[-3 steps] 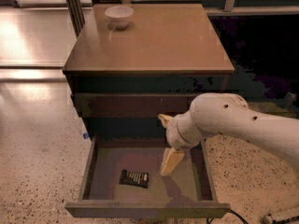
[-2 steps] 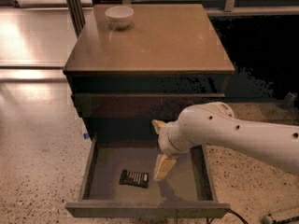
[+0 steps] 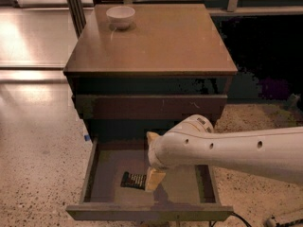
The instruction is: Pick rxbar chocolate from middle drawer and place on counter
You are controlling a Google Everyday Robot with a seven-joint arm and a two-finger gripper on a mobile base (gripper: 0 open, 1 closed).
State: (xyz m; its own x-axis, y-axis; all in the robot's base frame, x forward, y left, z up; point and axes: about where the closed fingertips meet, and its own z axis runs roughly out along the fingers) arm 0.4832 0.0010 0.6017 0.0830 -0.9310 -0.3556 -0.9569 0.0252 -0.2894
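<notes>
Rxbar chocolate point(image 3: 133, 179) lies flat on the grey floor of the pulled-out middle drawer point(image 3: 147, 212), left of centre. The gripper point(image 3: 154, 181) hangs from the white arm point(image 3: 227, 151) down into the drawer, its tip at the bar's right end. The gripper is parted. A white bowl point(image 3: 120, 16) sits at the back left of the counter point(image 3: 161, 41).

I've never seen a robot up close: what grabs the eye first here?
A big white arm reaches in from the picture's right, its end effector down in the open middle drawer, right beside the black rxbar chocolate. A white bowl sits back left on the counter.
</notes>
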